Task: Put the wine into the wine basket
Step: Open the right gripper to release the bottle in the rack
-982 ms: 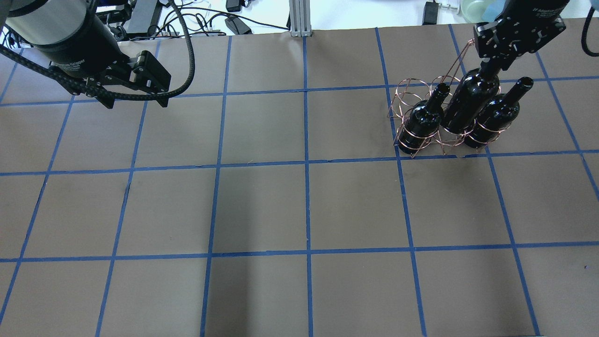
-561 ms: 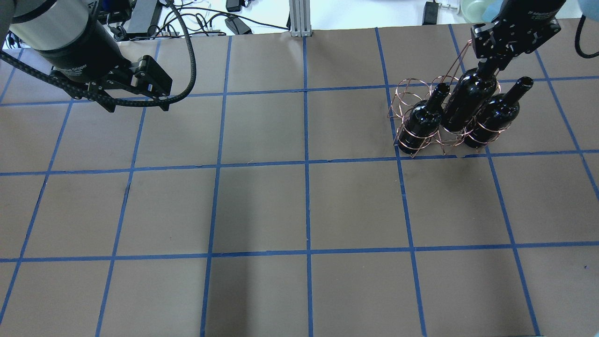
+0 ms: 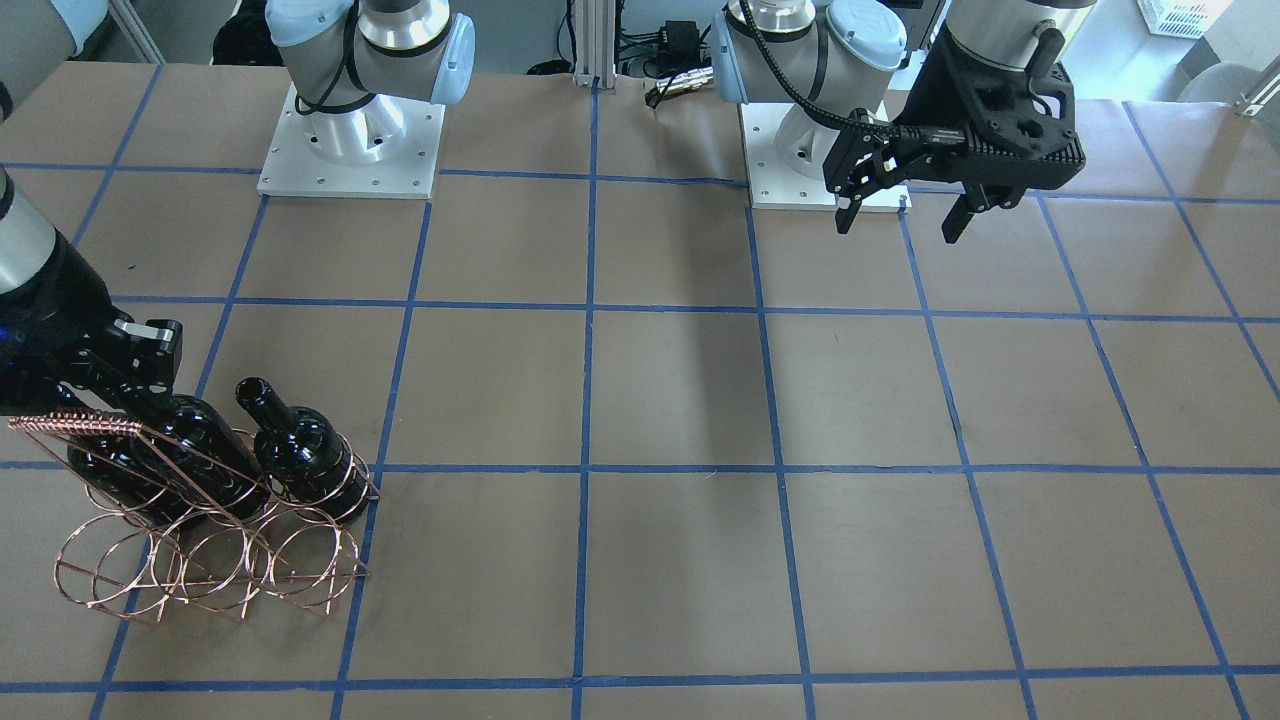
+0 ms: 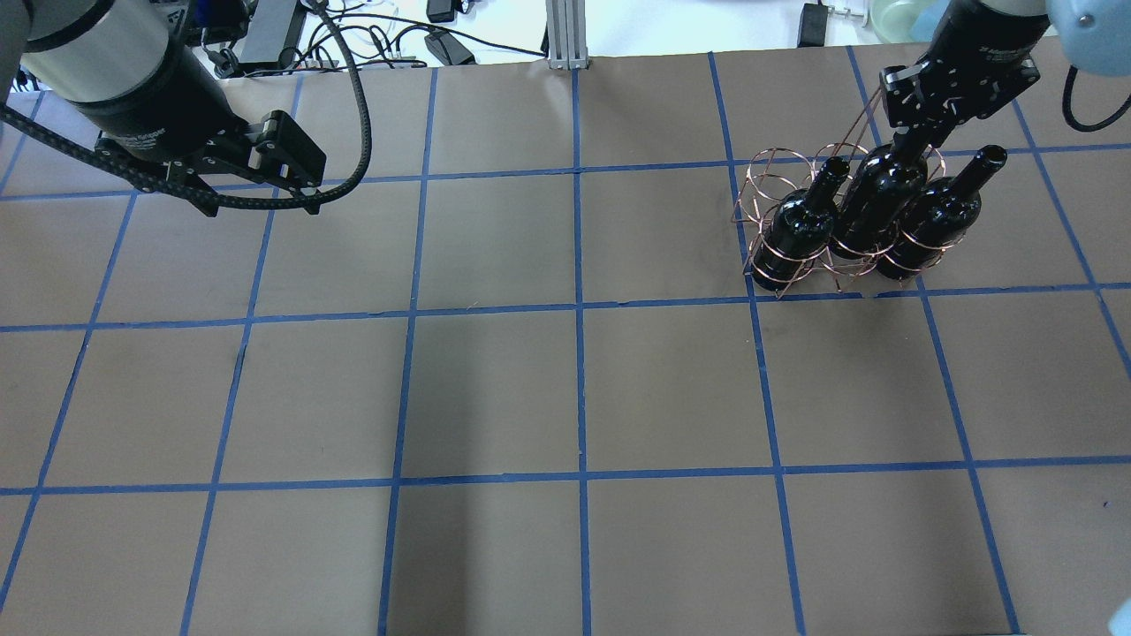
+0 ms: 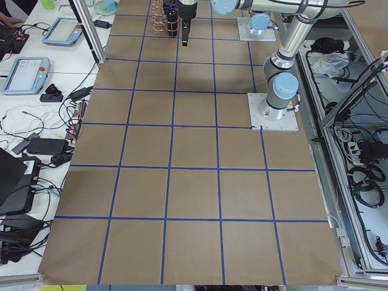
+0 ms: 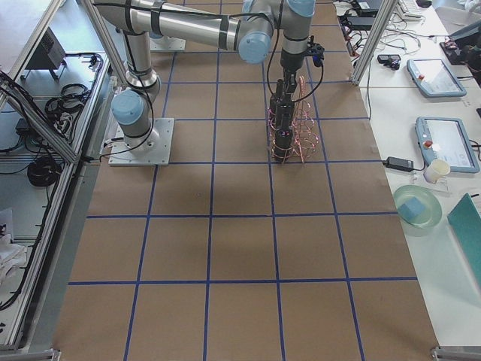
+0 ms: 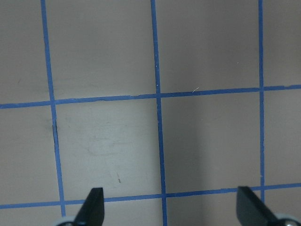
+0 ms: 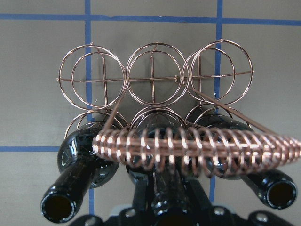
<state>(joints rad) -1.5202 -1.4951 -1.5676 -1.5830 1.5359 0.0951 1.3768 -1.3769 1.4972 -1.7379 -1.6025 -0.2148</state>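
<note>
Three glossy black wine bottles stand in the near row of the rose-copper wire basket [image 4: 767,187] at the table's right. My right gripper [image 4: 912,134] is shut on the neck of the middle bottle [image 4: 876,203], which sits in the middle ring between the left bottle [image 4: 800,225] and the right bottle [image 4: 941,216]. The right wrist view shows that neck [image 8: 167,202] between my fingers, behind the coil-wrapped handle [image 8: 202,150]. In the front-facing view the right gripper [image 3: 140,388] is over the basket [image 3: 200,560]. My left gripper [image 3: 900,208] is open and empty, far away.
The basket's far row of rings [image 8: 153,77] holds nothing. Brown paper with a blue tape grid [image 4: 579,309] covers the table. Cables and a metal post [image 4: 564,35] lie beyond the far edge. The left wrist view shows bare paper between the open fingertips [image 7: 94,207].
My right gripper has moved down with the middle bottle, which now sits lower in its ring. The left arm has shifted slightly and stays open.
</note>
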